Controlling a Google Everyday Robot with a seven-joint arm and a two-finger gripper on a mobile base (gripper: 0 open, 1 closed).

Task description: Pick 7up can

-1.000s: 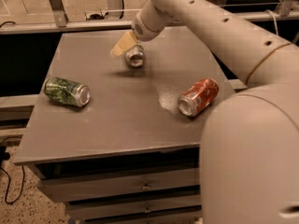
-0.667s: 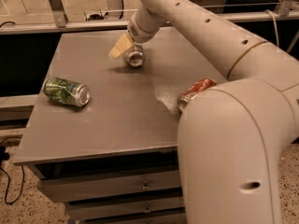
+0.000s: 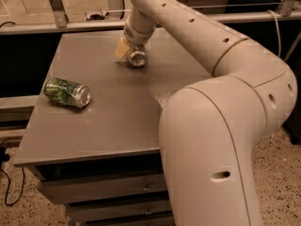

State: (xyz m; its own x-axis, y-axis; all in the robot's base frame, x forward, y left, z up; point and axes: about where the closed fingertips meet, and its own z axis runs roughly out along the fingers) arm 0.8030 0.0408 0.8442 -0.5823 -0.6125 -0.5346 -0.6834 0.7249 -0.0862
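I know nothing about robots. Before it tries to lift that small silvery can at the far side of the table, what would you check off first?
1. End effector is at the 7up can, at the far part of the table: ok.
2. It is the right can, not the green can, which lies well apart near the left edge: ok.
3. Firm hold on the 7up can: cannot tell.
4. The 7up can lies on its side on the table, silver end towards the camera: ok.
5. Nothing else touches the 7up can on its visible sides: ok.
6. Right part of the table, hidden behind the arm: cannot tell.
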